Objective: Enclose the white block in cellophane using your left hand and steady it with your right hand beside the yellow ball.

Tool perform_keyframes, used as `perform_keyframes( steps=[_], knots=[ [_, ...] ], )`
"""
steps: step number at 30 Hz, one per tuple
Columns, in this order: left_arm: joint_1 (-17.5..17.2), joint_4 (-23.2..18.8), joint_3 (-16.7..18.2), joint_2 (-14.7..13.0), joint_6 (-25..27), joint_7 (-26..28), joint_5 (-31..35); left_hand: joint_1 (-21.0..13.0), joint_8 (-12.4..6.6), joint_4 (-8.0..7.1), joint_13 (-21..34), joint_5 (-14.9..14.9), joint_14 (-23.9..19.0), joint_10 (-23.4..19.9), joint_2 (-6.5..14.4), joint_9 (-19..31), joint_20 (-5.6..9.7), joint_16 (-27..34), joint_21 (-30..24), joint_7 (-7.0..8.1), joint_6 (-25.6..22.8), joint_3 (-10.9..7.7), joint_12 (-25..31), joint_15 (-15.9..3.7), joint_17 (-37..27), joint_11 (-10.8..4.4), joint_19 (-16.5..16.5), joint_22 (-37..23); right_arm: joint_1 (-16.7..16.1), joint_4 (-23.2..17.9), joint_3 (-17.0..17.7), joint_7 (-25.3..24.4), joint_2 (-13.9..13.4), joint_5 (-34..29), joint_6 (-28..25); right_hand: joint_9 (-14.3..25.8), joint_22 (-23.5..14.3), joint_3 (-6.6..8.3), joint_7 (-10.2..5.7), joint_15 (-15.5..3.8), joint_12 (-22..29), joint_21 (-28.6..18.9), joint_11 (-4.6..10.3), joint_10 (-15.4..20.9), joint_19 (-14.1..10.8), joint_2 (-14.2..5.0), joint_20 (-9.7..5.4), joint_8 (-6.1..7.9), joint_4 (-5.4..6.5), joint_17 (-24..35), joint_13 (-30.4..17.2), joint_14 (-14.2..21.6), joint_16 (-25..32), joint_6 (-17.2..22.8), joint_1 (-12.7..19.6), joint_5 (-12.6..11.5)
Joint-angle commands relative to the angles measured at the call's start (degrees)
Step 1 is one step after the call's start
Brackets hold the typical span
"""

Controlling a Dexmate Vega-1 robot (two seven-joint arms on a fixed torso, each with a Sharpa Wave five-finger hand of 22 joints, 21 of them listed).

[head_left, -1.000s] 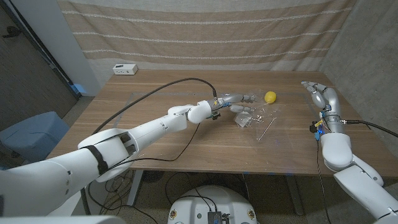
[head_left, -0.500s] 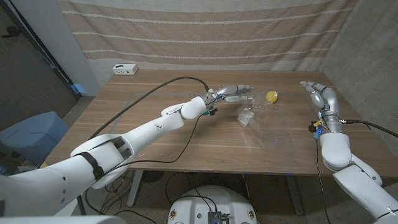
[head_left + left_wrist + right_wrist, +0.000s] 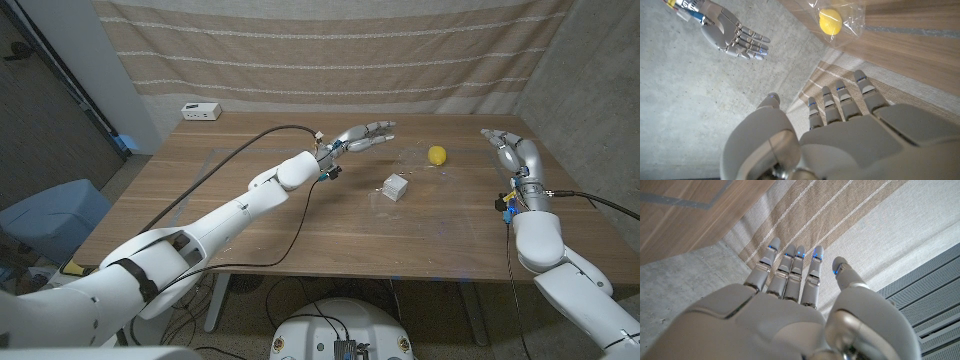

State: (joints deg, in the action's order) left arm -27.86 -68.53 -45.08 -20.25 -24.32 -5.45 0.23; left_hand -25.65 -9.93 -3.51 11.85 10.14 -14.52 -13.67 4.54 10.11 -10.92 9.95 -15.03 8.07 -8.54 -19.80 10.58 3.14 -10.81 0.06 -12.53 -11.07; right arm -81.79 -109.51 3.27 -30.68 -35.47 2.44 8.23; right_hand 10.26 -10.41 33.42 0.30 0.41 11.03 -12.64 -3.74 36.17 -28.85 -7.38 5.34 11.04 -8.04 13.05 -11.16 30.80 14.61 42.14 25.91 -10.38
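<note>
- Left robot hand [image 3: 366, 134]: risen off the small white cube-shaped block [image 3: 396, 186] since half a second ago; now above the wooden tabletop [image 3: 250, 220], fingers spread, holding nothing.
- Block: on the tabletop, near the smooth round yellow ball [image 3: 437, 155], which sits under crinkled clear cellophane [image 3: 852, 22].
- Right robot hand [image 3: 510, 150]: raised at the tabletop's right edge, fingers apart, empty.

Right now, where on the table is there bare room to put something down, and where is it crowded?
Bare wood lies along the near edge of the table and across its left half, up to the white box at the far left corner. It is crowded around the white block and yellow ball, where cellophane lies, below the left robot hand.
</note>
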Motion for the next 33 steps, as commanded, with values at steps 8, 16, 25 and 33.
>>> perform_keyframes(
  steps=[8, 16, 25, 33],
  knots=[
    [-8.06, -8.3, 9.78, -4.05, 4.13, -1.82, -18.04, 2.24, -0.2, -0.4, -0.15, -0.16, 2.74, 3.05, -0.39, 0.04, -0.08, 0.06, 0.89, 1.77, 0.8, 1.12, -0.11, 1.02, -0.01, 0.14, 1.7, -0.14, 2.19, 2.78, -1.26, 2.57, 0.59, 4.3, 3.73, 0.35, -0.16, -0.53, -0.42, 0.25, -0.56, 0.25, 0.29, -2.29, 0.16, 0.45, 0.28, -0.87, 0.22, -0.07, -0.24, -1.16, -0.9, -2.91, -1.37, -0.03],
    [-10.06, -8.5, 12.26, -4.99, 3.37, -3.7, -23.26, 4.24, -0.15, -0.99, -0.61, 0.15, 6.18, 5.61, -0.13, -0.12, 2.04, -0.15, 1.88, 2.96, 2.04, 1.72, -0.06, 0.69, 0.19, -1.04, 3.5, -0.06, 3.88, 4.83, -2.28, 4.22, 1.73, 8.38, 6.52, 0.39, -0.11, -1.69, -1.74, 0.56, -1.16, 0.51, 0.94, -7.87, 0.71, 1.13, 0.97, -1.52, 0.84, 0.26, -0.26, -3.14, -1.6, -10.05, -3.36, 0.05],
    [-12.49, -9.57, 15.01, -7.23, 2.99, -5.45, -27.72, 5.76, -0.14, -1.52, -1.05, 0.47, 9.45, 6.98, 0.75, -0.25, 5.39, -0.27, 2.51, 3.42, 2.53, 1.93, 0.08, -1.03, 0.5, -1.1, 4.77, 0.02, 5.58, 6.88, -3.47, 4.05, 3.69, 10.92, 10.07, 0.4, -0.01, -2.59, -2.24, 0.21, -1.12, 1.39, 1.42, -11.82, 3.23, 2.22, 2.55, -1.28, 1.0, 0.11, -0.19, -6.84, -2.95, -13.97, -4.98, -0.01],
    [-16.98, -13.07, 18.56, -10.1, 4.59, -2.57, -30.86, 6.34, 0.04, -3.35, -1.54, 1.1, 11.59, 7.94, 7.12, -0.32, 8.14, 0.1, 2.61, -1.53, 3.98, -2.07, 0.28, -3.14, 0.79, -0.89, 5.5, -0.01, 7.32, 10.71, -3.09, 4.74, 6.3, 14.98, 16.39, 0.39, 0.04, -3.31, -2.14, 0.63, -0.67, 1.4, 0.96, -12.0, 3.51, 2.91, 2.84, -1.06, 1.34, 0.11, -0.15, -7.45, -2.98, -14.93, -6.19, -0.07]
  ],
)
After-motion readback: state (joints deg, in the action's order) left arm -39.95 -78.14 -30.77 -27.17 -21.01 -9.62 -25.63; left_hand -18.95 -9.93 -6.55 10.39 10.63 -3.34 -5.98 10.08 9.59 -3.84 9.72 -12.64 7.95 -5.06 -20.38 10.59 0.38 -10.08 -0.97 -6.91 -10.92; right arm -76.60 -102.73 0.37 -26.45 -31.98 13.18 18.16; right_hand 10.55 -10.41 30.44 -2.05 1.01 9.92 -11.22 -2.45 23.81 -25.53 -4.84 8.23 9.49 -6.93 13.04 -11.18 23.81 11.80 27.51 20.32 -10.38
